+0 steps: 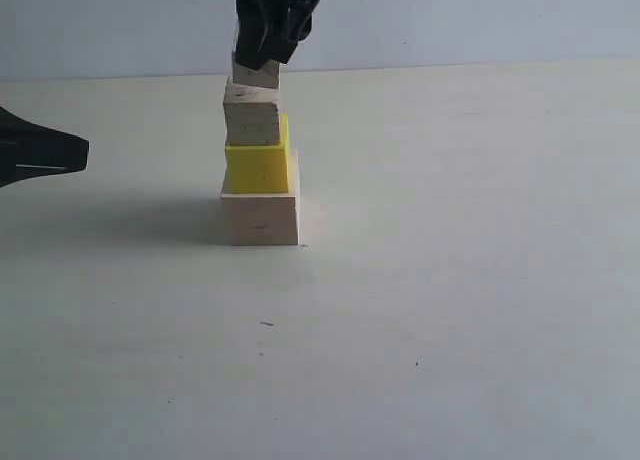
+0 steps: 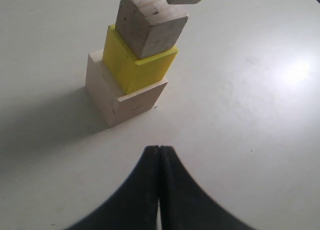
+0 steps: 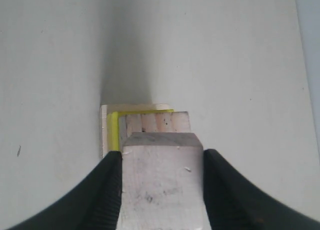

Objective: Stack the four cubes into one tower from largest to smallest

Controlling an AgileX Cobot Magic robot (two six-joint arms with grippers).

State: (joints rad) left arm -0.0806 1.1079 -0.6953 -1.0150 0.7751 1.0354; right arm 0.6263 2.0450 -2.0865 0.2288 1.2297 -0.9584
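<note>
My right tool (image 3: 162, 157) clamps the smallest cube (image 1: 255, 72), and the three-cube tower (image 1: 258, 170) on the counter (image 1: 450, 280) stands at 6 o'clock from it in the exterior view, close underneath.

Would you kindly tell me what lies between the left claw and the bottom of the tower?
Nothing stands there: only bare table separates the shut left claw from the largest cube, as the left wrist view shows.

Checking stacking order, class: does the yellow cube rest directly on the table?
No, the yellow cube sits on the largest pale cube, not on the table.
</note>
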